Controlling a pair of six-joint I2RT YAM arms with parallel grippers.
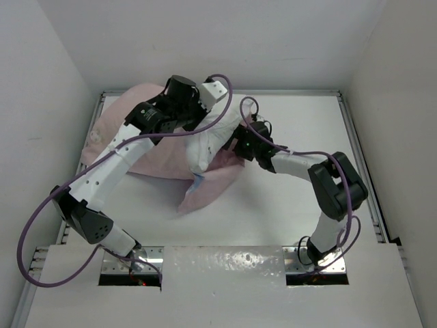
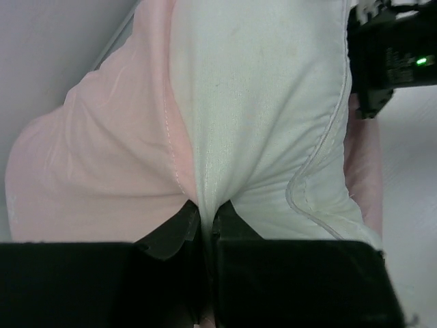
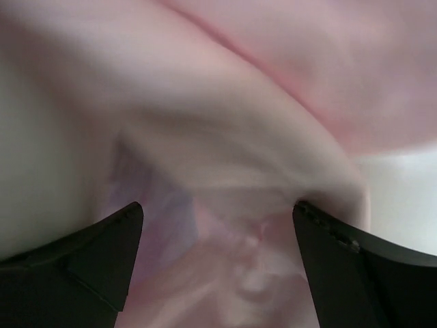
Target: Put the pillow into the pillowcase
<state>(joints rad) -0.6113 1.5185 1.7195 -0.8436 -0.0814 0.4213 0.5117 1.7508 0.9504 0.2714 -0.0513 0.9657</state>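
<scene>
Lying toward 11 o'clock on the desk [image 1: 293,205]: the pillow [image 1: 213,140], partly inside the pillowcase [image 1: 147,147]. Clamped together, left fingers [image 2: 193,232], on the pillow's white cloth right beside the pink hem. Spread wide apart, right fingers [image 3: 113,239], at 3 o'clock of the pillow, blurred pink cloth between.
</scene>
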